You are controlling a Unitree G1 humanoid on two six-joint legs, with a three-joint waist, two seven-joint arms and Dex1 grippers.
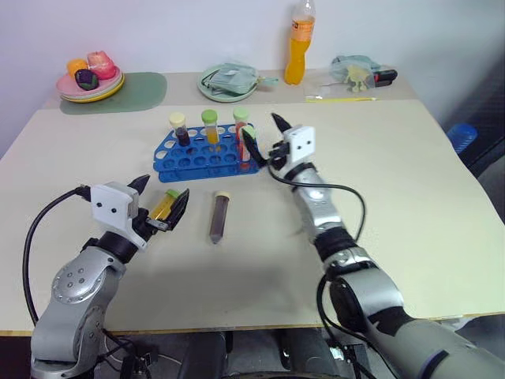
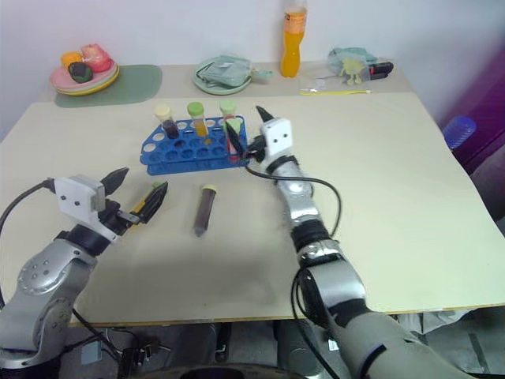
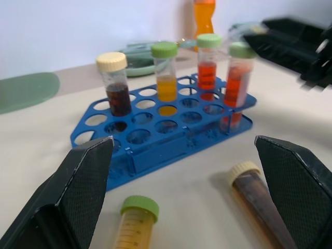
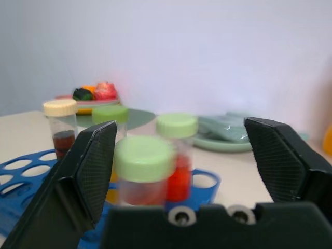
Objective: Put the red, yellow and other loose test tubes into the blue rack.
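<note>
The blue rack stands mid-table with several capped tubes upright in it. A red tube with a green cap stands in its near right corner. My right gripper is open around that tube's top, its fingers apart from the cap. Two loose tubes lie in front of the rack. The yellow tube with a green cap lies below my open left gripper, which is well above the table. A dark brown tube with a cream cap lies just right of it.
Along the back edge are a plate of toy fruit on a green mat, a round green plate, an orange bottle and small items. A blue object sits off the table's right side.
</note>
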